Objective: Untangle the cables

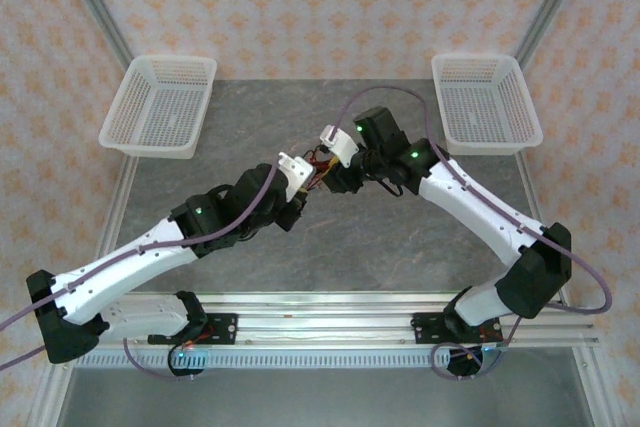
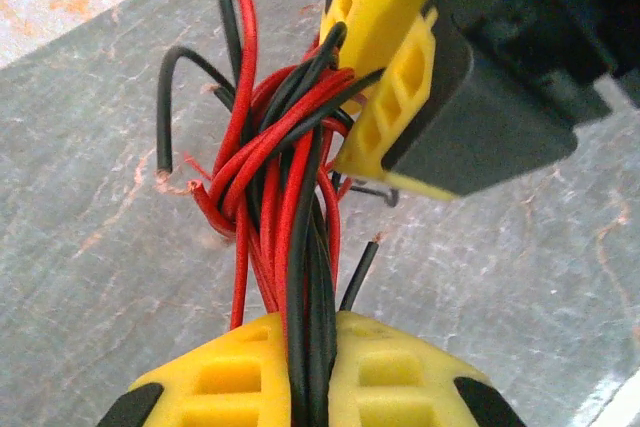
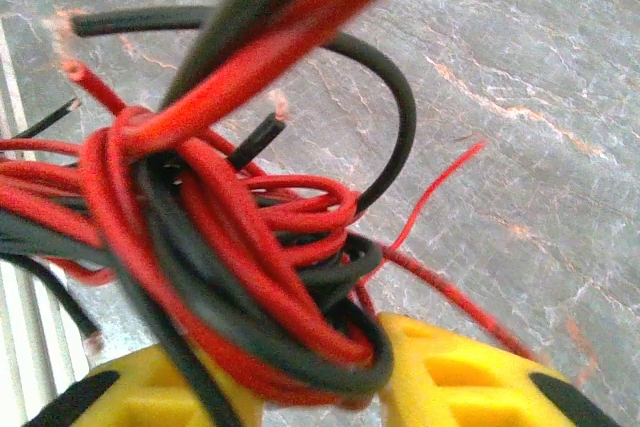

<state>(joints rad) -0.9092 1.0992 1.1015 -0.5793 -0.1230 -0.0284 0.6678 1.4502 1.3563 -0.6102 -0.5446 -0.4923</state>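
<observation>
From where I stand, the left gripper (image 2: 310,372) has its yellow fingers (image 2: 225,382) drawn close, pinching the cables (image 2: 285,177) in the narrow slot between them. The red and black strands rise out of that grip as one twisted bundle. At its far end the right gripper (image 3: 325,382) is closing on the same cables, with a thick knot of red and black loops packed between its own yellow fingers (image 3: 470,377). In the left wrist view those right-hand fingers (image 2: 385,87) come in from the upper right and are still open around the bundle near its top.

Several loose ends stick out of the tangle: a black one curls away to the left and hangs down, a short black one pokes out to the right, and a thin red one trails off toward the table (image 2: 90,277).

From above, both arms reach inward and meet near the middle of the grey stone-patterned table, with the cables (image 1: 318,169) held off the surface between the left gripper (image 1: 308,185) and the right gripper (image 1: 328,165). A white mesh basket (image 1: 160,104) sits at the far left corner, and a second basket (image 1: 487,102) at the far right.
</observation>
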